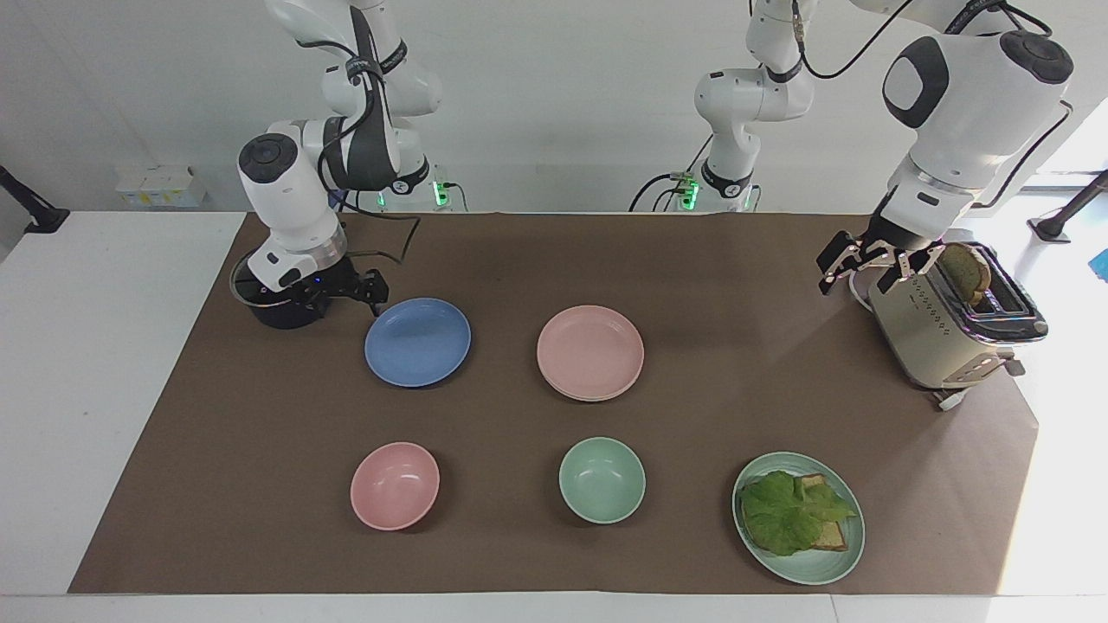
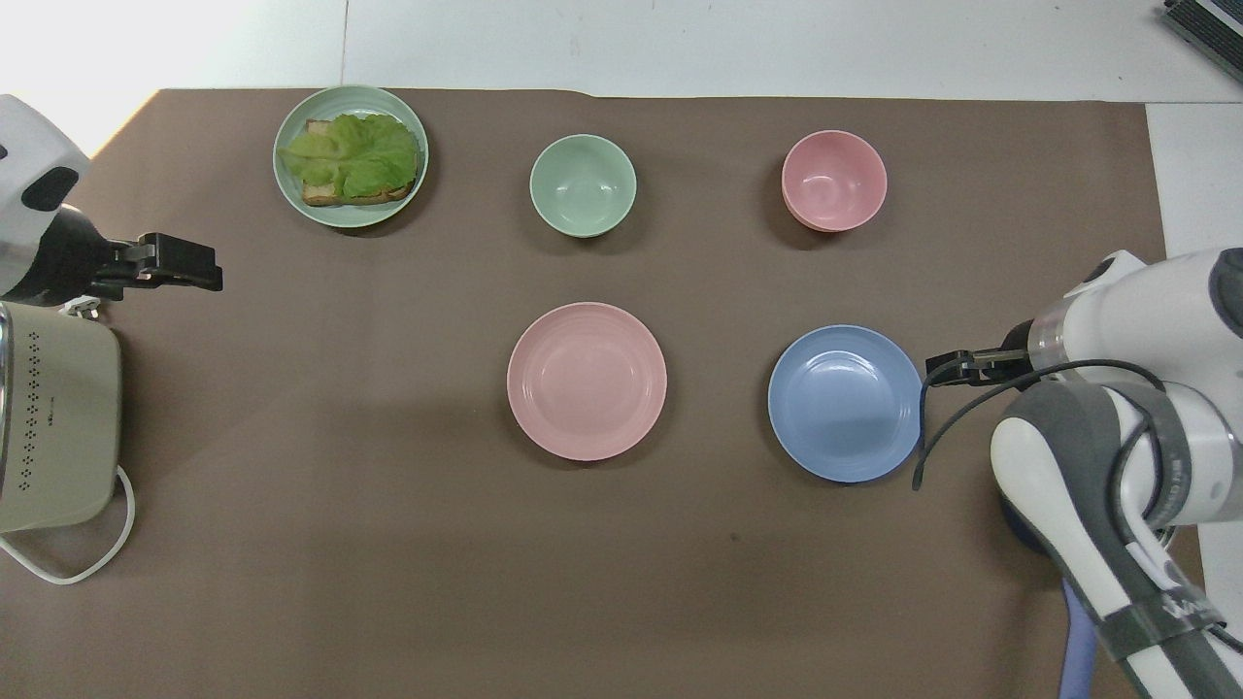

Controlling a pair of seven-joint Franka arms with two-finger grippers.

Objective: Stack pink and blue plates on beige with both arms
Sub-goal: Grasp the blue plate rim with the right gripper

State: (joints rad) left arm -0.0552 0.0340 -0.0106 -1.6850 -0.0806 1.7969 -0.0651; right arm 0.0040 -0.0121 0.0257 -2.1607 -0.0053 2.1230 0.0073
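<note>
Two hands checked; both found spread wide, gripping nothing. Found right hand (image 1: 346, 298) raised near rim of blue plate (image 1: 417, 342), partly over dark pot (image 1: 277, 318); not in contact with plate. Found blue plate flat on bench (image 1: 692, 285), beside pink plate (image 1: 590, 350). Found pink plate mid-bench, seated on beige plate (image 1: 595, 400), of which only thin pale rim shows. Found left hand (image 1: 866, 264) raised over bench just beside toaster (image 1: 943, 333), well apart from plates.
</note>
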